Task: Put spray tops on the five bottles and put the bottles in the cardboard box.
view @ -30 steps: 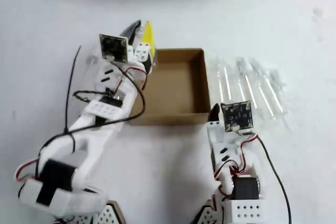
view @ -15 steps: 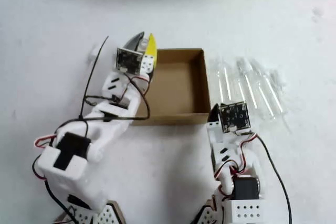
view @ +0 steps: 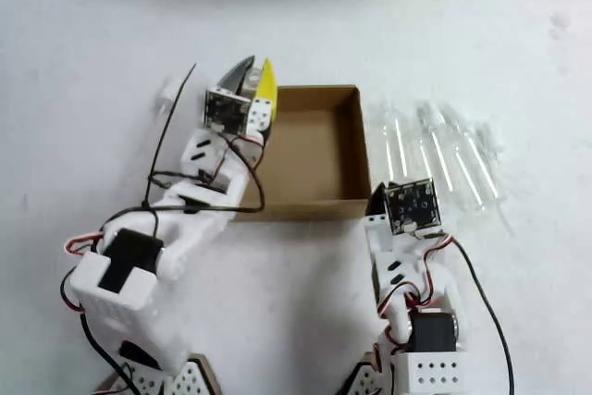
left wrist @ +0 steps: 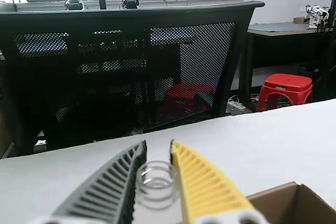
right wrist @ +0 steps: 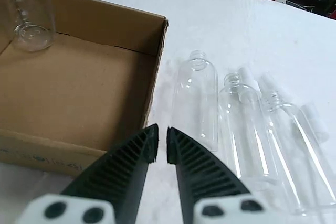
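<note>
The left jaws are pinching the neck of a clear, uncapped bottle [left wrist: 156, 184] at the far left corner of the cardboard box [view: 305, 154]. The right jaws are hanging almost pressed together by its near right corner. Other bottles [right wrist: 197, 98] are lying on the bench [view: 462, 34], right of the box.

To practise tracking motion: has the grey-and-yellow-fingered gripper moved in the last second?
Yes. The left gripper has drawn slightly nearer the far left corner of the brown cardboard box.
</note>
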Controlling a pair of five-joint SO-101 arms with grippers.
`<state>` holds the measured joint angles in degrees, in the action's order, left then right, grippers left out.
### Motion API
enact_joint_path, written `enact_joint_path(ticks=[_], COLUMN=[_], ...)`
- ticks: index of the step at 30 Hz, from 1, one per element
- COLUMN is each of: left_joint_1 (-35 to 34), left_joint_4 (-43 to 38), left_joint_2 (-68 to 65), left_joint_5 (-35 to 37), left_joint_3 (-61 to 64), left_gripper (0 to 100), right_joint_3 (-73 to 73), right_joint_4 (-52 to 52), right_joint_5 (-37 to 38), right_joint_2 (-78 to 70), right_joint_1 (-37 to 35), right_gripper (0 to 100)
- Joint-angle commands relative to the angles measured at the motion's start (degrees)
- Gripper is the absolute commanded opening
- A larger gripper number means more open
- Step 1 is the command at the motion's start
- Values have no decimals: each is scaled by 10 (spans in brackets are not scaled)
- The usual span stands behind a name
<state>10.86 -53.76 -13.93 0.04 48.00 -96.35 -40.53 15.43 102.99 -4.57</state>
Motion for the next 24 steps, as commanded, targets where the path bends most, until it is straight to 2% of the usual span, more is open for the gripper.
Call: enact_joint_path(ticks=[1, 6, 11, 19, 24], left_joint_1=[-15, -15, -17, -23, -21], left_joint_4=[16, 83, 94, 91, 95], left_joint_2=[4, 8, 8, 13, 84], left_joint_5=[11, 55, 57, 57, 86], left_joint_3=[-45, -64, -65, -62, -29], left_gripper=[24, 49, 123, 94, 98], right_joint_3=[-5, -5, -5, -5, -5], right_joint_4=[-2, -2, -2, -2, -2], right_joint_5=[8, 9, 10, 11, 11], right_joint_2=[0, 0, 0, 0, 0], right_joint_1=[0, 0, 0, 0, 0], right_gripper=[22, 22, 22, 22, 22])
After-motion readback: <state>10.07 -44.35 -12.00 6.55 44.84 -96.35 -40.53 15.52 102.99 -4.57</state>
